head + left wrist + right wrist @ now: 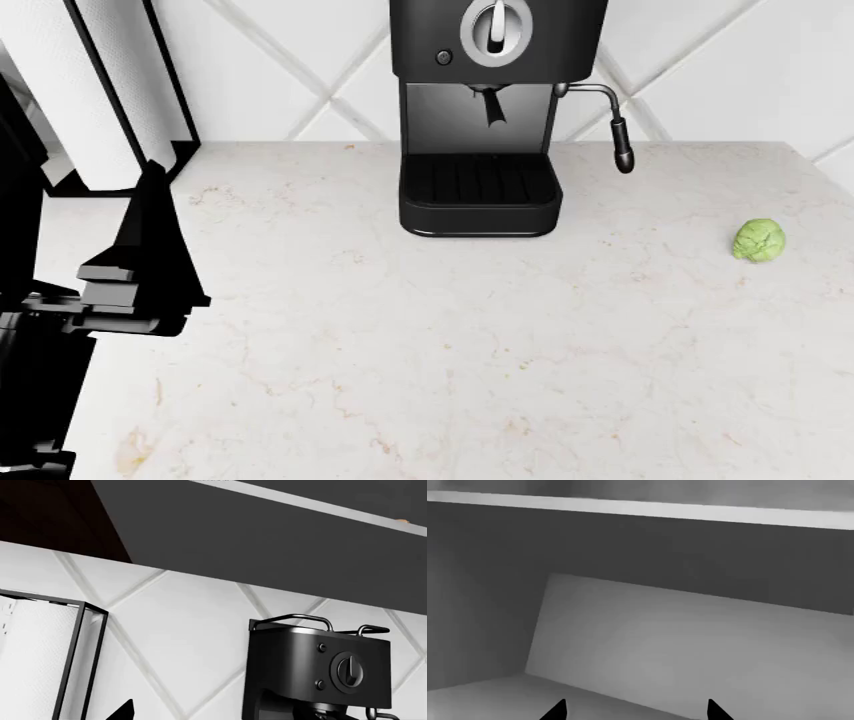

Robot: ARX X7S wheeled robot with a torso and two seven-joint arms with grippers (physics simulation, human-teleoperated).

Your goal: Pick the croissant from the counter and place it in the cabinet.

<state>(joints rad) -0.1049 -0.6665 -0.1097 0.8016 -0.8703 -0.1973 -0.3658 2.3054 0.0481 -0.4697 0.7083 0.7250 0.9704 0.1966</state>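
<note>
Head view: the counter carries a black espresso machine against the tiled wall, a paper-towel roll in a black wire holder at the left, and a small pale-green wrinkled ball near the right edge. The croissant does not appear on the counter; a bit of it shows, tan, on the cabinet shelf at the upper right of the left wrist view.

Right wrist view: my right claw points into a grey cabinet interior, with a shelf edge above. Only the two dark fingertips show, set well apart with bare cabinet floor between them; I read the claw as wide and holding nothing.

Left wrist view: my left claw shows two dark tips set well apart, so it is open. It faces the tiled wall, the espresso machine and the underside of the dark cabinet. In the head view the left arm stands over the counter's left side.

Handling, as judgement: a croissant should be light, soft and flaky, easily crushed; I would grip it gently across the thick middle, not the tapered ends.

Clearance: the cabinet opening looks roomy, though the shelf edge above and the side wall limit lift. The counter's middle is open.
</note>
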